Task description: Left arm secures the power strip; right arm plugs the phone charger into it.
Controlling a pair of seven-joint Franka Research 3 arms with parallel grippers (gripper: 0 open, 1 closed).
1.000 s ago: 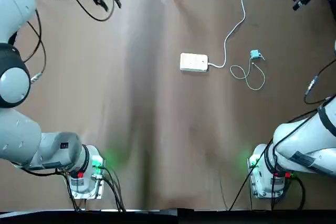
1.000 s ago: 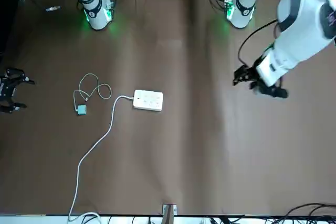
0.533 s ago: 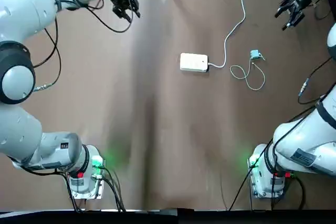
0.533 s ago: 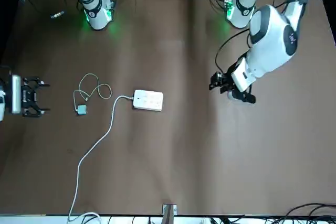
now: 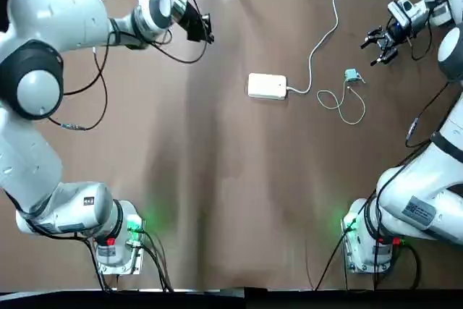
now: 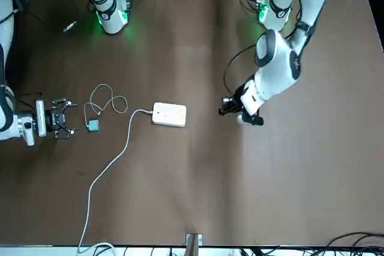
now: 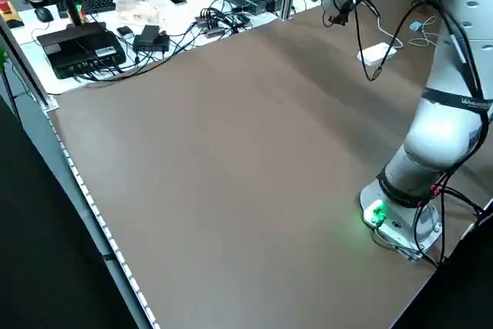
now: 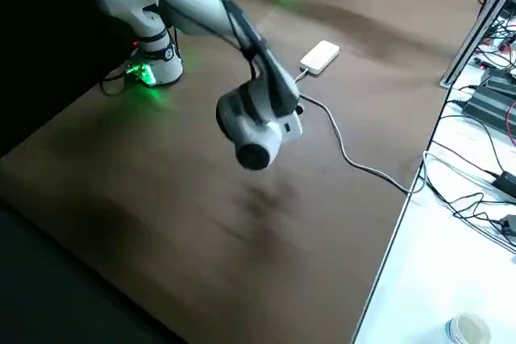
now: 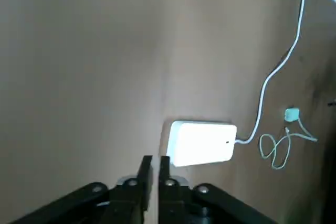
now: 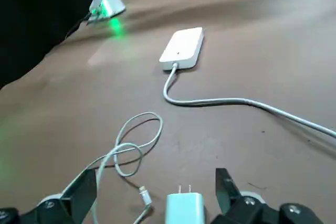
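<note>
Both grippers clear of strip [image 5: 267, 86] and charger [image 5: 351, 75].
Left gripper [image 9: 155, 162] closed, empty; right gripper [image 10: 152, 195] wide open just beside charger.

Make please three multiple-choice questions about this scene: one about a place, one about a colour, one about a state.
1. Where does the phone charger lie relative to the power strip?
A. On the robot's right of it
B. On top of it
C. On the robot's left of it

2. What colour is the phone charger?
A. Red
B. Teal-green
C. Black

3. How are the fingers of the right gripper?
A. Shut on the charger
B. Shut on the cord
C. Open, holding nothing

Answers: 1 A, the top view shows the charger apart on that side. 2 B, it shows teal on the table. 3 C, the right wrist view shows its fingers spread around the charger.
</note>
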